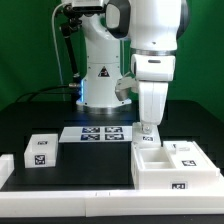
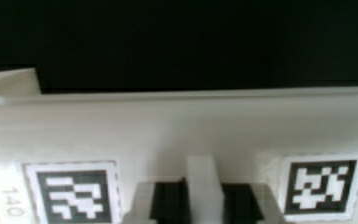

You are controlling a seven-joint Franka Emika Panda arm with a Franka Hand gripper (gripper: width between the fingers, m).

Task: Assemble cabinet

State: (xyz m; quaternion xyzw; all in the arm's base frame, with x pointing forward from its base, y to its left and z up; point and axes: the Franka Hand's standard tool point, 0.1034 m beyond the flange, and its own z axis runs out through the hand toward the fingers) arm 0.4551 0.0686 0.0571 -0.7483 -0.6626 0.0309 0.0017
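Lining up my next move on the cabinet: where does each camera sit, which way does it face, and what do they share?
Exterior view: off the arm, facing the robot's front across the table, angled down at the marker board, cabinet body and small tagged block; arm and gripper show.
Wrist view: on the wrist, close against a white tagged panel; the gripper fingers show at the bottom.
Shared: the gripper, and probably the cabinet body, if that panel is its wall.

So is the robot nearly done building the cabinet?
Not nearly. One door looks fitted, but the small white block sits alone at the exterior view's left. Right now the gripper is at the edge of the big open white box; it grips a white piece. The second door and the top are left to join.
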